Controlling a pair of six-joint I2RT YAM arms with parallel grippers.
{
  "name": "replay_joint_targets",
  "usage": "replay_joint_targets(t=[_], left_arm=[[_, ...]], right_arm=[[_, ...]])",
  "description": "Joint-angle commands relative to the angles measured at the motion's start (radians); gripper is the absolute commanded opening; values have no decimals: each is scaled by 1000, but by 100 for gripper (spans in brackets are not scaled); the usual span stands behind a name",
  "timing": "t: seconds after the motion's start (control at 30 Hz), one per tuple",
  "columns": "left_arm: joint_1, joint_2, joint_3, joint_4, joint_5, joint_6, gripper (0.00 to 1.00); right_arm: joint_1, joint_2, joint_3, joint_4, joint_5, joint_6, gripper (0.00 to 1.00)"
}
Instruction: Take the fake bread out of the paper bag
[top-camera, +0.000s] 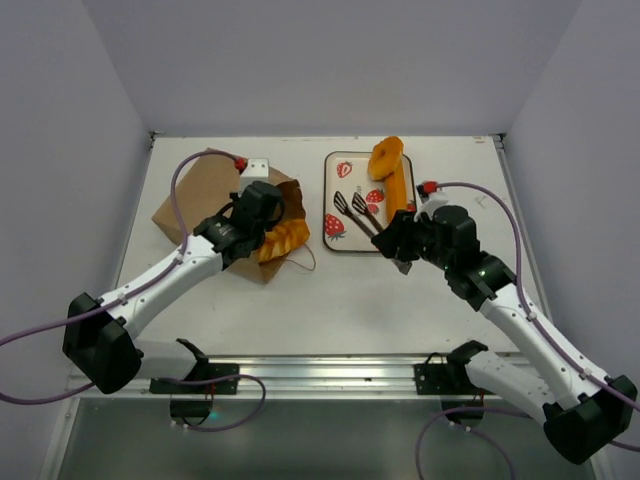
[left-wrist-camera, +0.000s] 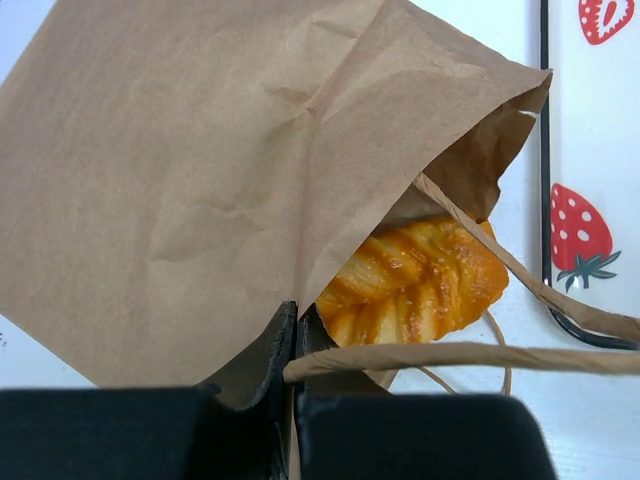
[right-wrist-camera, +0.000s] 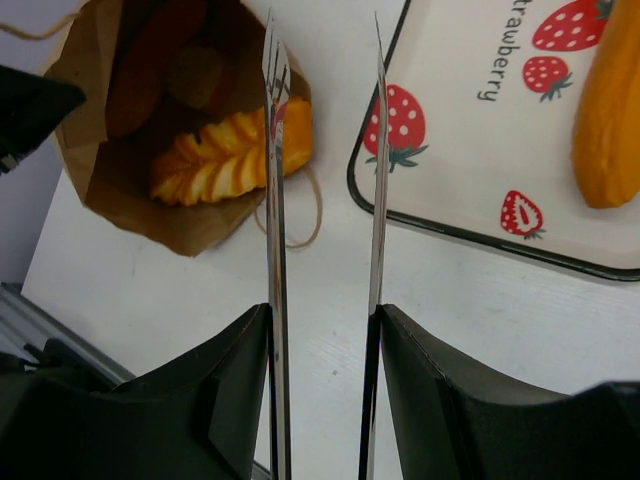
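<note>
**Bread, braided** (top-camera: 283, 238) (left-wrist-camera: 415, 280) (right-wrist-camera: 225, 155): one glossy golden-orange loaf with a plaited, ridged top that is paler in the grooves. It lies half out of the bag's mouth, left of the table's (top-camera: 340, 300) middle, with its inner end under the paper.

**Bread, in bag:** the right wrist view shows a long smooth loaf (right-wrist-camera: 150, 60) and a smaller rounded piece (right-wrist-camera: 197, 75), both deep in shadow. Their finish cannot be told.

**Bread, on tray:** two smooth orange loaves. One (top-camera: 385, 158) is near the far edge. The other (top-camera: 399, 192) lies lengthwise just in front of it, toward the near side.

**Bag** (top-camera: 195, 205) (left-wrist-camera: 200, 180): brown kraft paper, creased and held open in the far-left part of the table. The mouth opens toward the tray. A twisted paper handle (left-wrist-camera: 450, 355) trails across the mouth.

**Tray** (top-camera: 352, 240) (right-wrist-camera: 470, 170): white with a dark rim and strawberry print, set at the far edge, right of centre.

**Left gripper** (left-wrist-camera: 300, 335): the fingers are pressed together and pinch the bag's upper edge at the mouth.

**Right gripper** (right-wrist-camera: 322, 312): it is near the tray's near-right corner. Its fingers clasp metal tongs (right-wrist-camera: 275, 200) by the outer sides. The tong arms are parted, and their tips are over the tray in the top view.
</note>
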Motion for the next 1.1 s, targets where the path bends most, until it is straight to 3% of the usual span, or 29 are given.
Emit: replay_joint_targets(t=[0.0, 0.27, 0.87, 1.07], left_arm=[[-1, -30, 71, -18, -23, 43, 0], [-1, -10, 154, -116, 9, 74, 0], [-1, -24, -58, 45, 87, 157, 0], [-1, -66, -83, 45, 47, 134, 0]], right_arm=[[46, -8, -5, 7, -11, 21, 51], [148, 24, -19, 28, -12, 33, 51], [183, 110, -108, 145, -15, 76, 52], [197, 176, -93, 217, -45, 103, 52]])
